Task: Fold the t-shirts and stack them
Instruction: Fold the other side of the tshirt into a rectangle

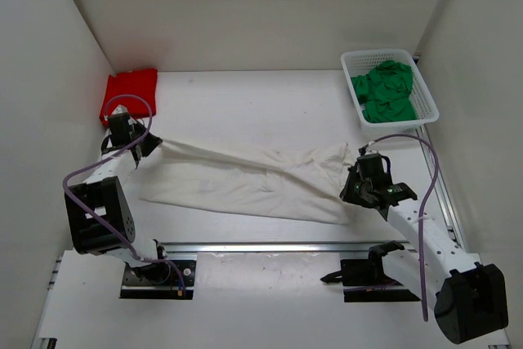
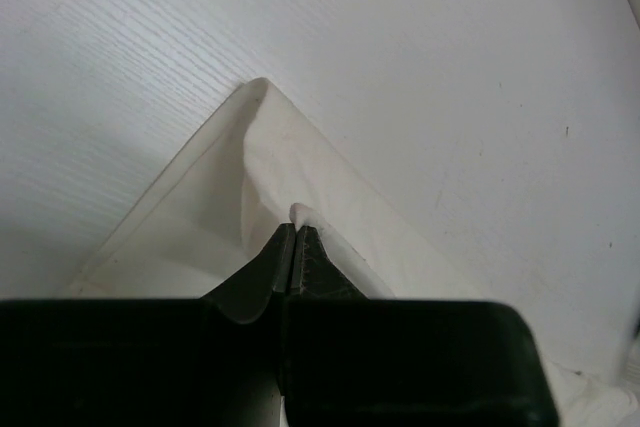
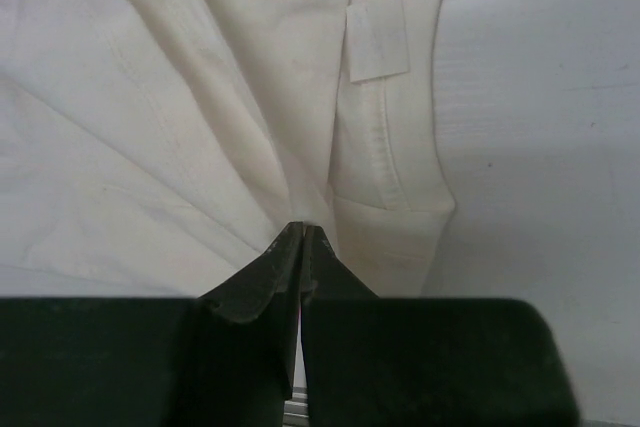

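- Three t-shirts are in view, and only the white t-shirt (image 1: 245,181) is in hand. It is the largest thing on the table (image 1: 245,104), lying left of the white mesh basket (image 1: 424,86) and nearer the arm bases than it.
- Its long axis runs left to right, pulled out as a drawn, wrinkled band. One end lies just on the near side of the basket and the other well to the basket's left. The coming fold turns on this, I judge: each arm has its own end, so neither has to reach across.
- The basket stands at the far right of the table. The green t-shirt (image 1: 384,91) lies crumpled inside it, not yet folded.
- The red t-shirt (image 1: 129,91) is the full width of the table to the left of the basket, against the left wall, in a compact flat square that looks folded.
- The right gripper (image 3: 302,232) is just on the near side of the basket. Its jaws are pinched tight on a gather of white cloth beside the neckband, so this is the collar end.
- The left gripper (image 2: 293,232) is well to the left of the basket. Its jaws are closed to a sliver on a small nub of white cloth, and a pointed corner of the shirt fans out flat on the table beyond the fingertips.
- A small sewn label (image 3: 377,39) shows inside the neckband, on the side of the right gripper's pinch toward the basket.
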You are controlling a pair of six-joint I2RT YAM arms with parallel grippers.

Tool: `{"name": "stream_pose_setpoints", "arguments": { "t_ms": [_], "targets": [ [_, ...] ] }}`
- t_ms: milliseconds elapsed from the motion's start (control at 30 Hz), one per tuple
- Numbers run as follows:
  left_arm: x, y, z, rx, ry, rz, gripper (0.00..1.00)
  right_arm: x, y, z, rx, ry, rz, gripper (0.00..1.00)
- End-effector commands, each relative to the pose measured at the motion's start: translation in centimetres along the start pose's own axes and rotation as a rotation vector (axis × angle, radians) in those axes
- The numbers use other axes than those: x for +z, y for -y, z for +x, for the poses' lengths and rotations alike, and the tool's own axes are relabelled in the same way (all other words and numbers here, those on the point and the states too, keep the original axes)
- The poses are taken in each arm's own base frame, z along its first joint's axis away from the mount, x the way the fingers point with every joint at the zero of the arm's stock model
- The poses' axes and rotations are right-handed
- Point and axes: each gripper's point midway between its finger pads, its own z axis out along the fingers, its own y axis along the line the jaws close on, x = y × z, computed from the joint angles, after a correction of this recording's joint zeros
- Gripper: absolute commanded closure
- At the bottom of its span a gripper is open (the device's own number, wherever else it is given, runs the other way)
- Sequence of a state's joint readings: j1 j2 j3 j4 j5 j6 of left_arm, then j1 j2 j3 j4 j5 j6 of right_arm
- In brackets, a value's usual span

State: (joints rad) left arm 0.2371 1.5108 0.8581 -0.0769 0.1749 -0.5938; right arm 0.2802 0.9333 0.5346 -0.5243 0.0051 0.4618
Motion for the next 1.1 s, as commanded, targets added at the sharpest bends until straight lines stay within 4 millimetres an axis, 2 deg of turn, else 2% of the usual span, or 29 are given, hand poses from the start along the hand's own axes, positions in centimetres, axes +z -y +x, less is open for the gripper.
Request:
{"name": "stream_pose_setpoints", "arguments": {
  "t_ms": [0, 67, 100, 167, 233, 267, 333, 400, 500, 533, 567, 600, 633, 700, 767, 800, 833, 867, 900, 933, 1067],
  "targets": [
    [-1.7, 0.5, -2.0, -0.014, 0.101, 0.014, 1.00, 0.0, 0.1, 0.4, 0.053, 0.016, -0.004, 1.00],
    [-1.7, 0.3, -1.6, -0.032, 0.087, 0.003, 0.98, 0.1, -0.5, 1.1, 0.042, -0.018, -0.026, 0.99],
    [-1.7, 0.4, -1.1, -0.052, 0.078, 0.011, 0.93, 0.2, -0.7, 1.3, 0.033, -0.025, -0.027, 0.97],
    [-2.3, -0.2, -1.4, -0.106, 0.108, 0.019, 0.85, -0.2, -1.2, 0.7, 0.015, -0.005, -0.038, 0.87],
    [-3.2, -0.4, -2.3, -0.163, 0.147, 0.017, 0.80, -0.7, -1.5, -0.2, 0.018, 0.025, -0.049, 0.81],
    [-3.5, 0.1, -3.1, -0.162, 0.187, 0.031, 0.79, -0.7, -1.4, -0.3, 0.016, 0.031, -0.048, 0.79],
    [-5.2, 0.6, -4.4, -0.162, 0.287, 0.026, 0.73, -1.1, -2.3, -1.9, 0.007, 0.068, -0.071, 0.77],
    [-6.0, 1.9, -5.0, -0.125, 0.317, 0.037, 0.72, -1.0, -3.8, -3.1, -0.016, 0.096, -0.116, 0.77],
    [-6.0, 3.3, -4.8, -0.073, 0.304, 0.060, 0.72, 0.2, -6.4, -5.0, -0.059, 0.125, -0.177, 0.88],
    [-5.8, 3.2, -4.4, -0.074, 0.293, 0.063, 0.72, 0.9, -7.0, -5.2, -0.069, 0.105, -0.186, 0.98],
    [-5.5, 3.3, -3.9, -0.063, 0.290, 0.080, 0.71, 1.6, -7.9, -6.1, -0.091, 0.119, -0.203, 1.00],
    [-5.4, 4.5, -3.2, -0.057, 0.263, 0.125, 0.70, 1.9, -9.1, -7.1, -0.111, 0.155, -0.242, 1.00],
    [-4.8, 4.8, -2.0, -0.048, 0.221, 0.139, 0.70, 2.3, -9.9, -7.9, -0.121, 0.166, -0.258, 0.99],
    [-4.2, 6.5, 0.7, -0.022, 0.148, 0.195, 0.71, 3.4, -10.9, -9.9, -0.116, 0.212, -0.304, 0.80],
    [-3.7, 7.5, 4.0, -0.017, 0.057, 0.246, 0.72, 4.9, -11.5, -10.3, -0.124, 0.211, -0.329, 0.67],
    [-4.0, 8.6, 4.6, -0.005, 0.054, 0.278, 0.72, 5.0, -11.7, -10.7, -0.129, 0.216, -0.348, 0.62],
    [-4.3, 10.0, 7.0, 0.036, 0.010, 0.315, 0.72, 5.8, -11.7, -11.1, -0.129, 0.208, -0.343, 0.60],
    [-4.7, 10.7, 7.6, 0.058, 0.002, 0.335, 0.72, 6.2, -11.9, -11.2, -0.145, 0.201, -0.347, 0.57],
    [-4.8, 11.5, 9.1, 0.088, -0.025, 0.350, 0.72, 6.4, -12.1, -11.6, -0.158, 0.205, -0.353, 0.56],
    [-5.4, 12.6, 10.5, 0.124, -0.051, 0.385, 0.73, 7.1, -12.0, -11.3, -0.163, 0.186, -0.352, 0.55],
    [-6.7, 13.9, 14.5, 0.173, -0.129, 0.450, 0.73, 8.6, -11.8, -10.8, -0.173, 0.144, -0.367, 0.53]
  ]
}}
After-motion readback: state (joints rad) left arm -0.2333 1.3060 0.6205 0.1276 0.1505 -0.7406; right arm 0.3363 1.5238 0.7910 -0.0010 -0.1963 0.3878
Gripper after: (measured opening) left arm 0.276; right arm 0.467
